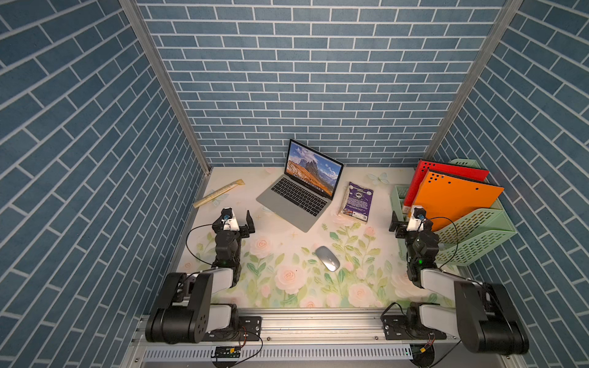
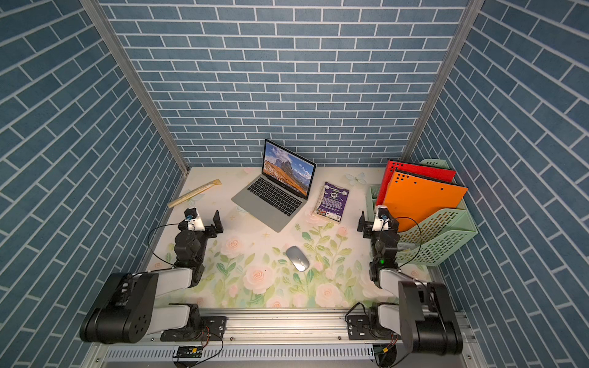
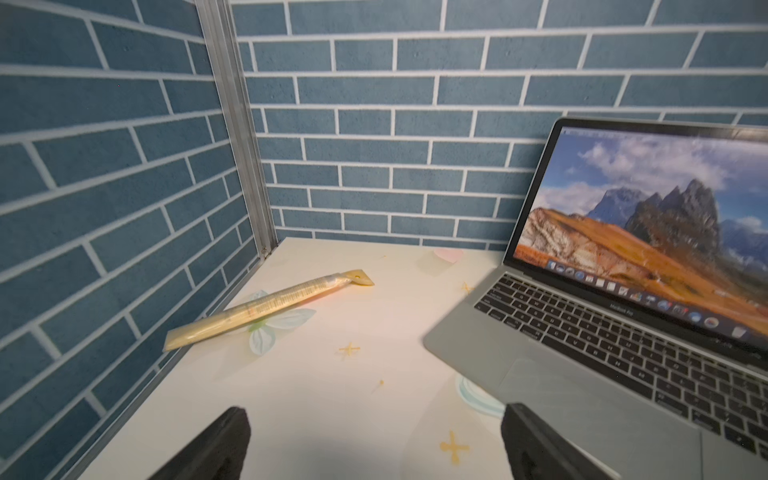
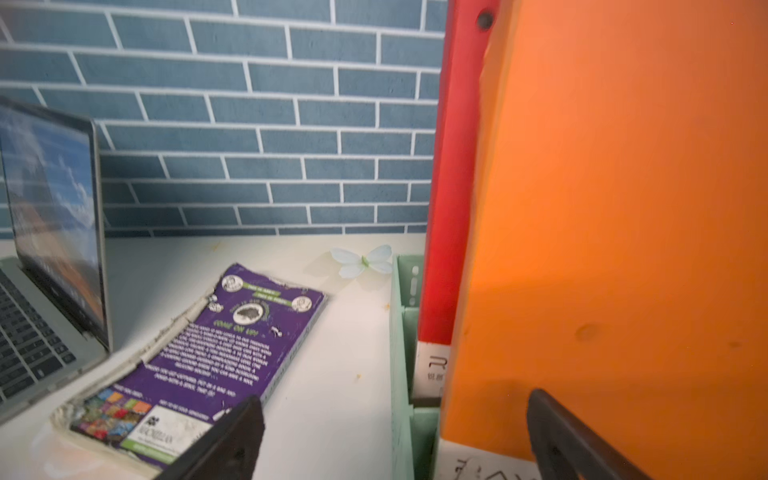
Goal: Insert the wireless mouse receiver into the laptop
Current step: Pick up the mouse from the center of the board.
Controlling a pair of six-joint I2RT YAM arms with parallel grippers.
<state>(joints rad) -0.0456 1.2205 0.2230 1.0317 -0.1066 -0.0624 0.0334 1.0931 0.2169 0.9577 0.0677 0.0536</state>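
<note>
The laptop (image 1: 299,194) (image 2: 274,194) stands open at the back middle of the floral table, its screen showing an orange mountain scene; it also fills a side of the left wrist view (image 3: 623,332) and an edge of the right wrist view (image 4: 45,291). The silver-grey wireless mouse (image 1: 327,258) (image 2: 297,258) lies top side up nearer the front, between the arms. The receiver is out of view. My left gripper (image 1: 237,220) (image 3: 376,415) hovers open and empty left of the laptop's front corner. My right gripper (image 1: 409,220) (image 4: 395,399) is open and empty beside the file rack.
A purple book (image 1: 356,201) (image 4: 232,345) lies right of the laptop. A green file rack (image 1: 471,235) holding an orange folder (image 1: 459,197) and a red folder (image 1: 446,172) stands at the right edge. A long yellow packet (image 1: 218,193) (image 3: 266,307) lies by the left wall.
</note>
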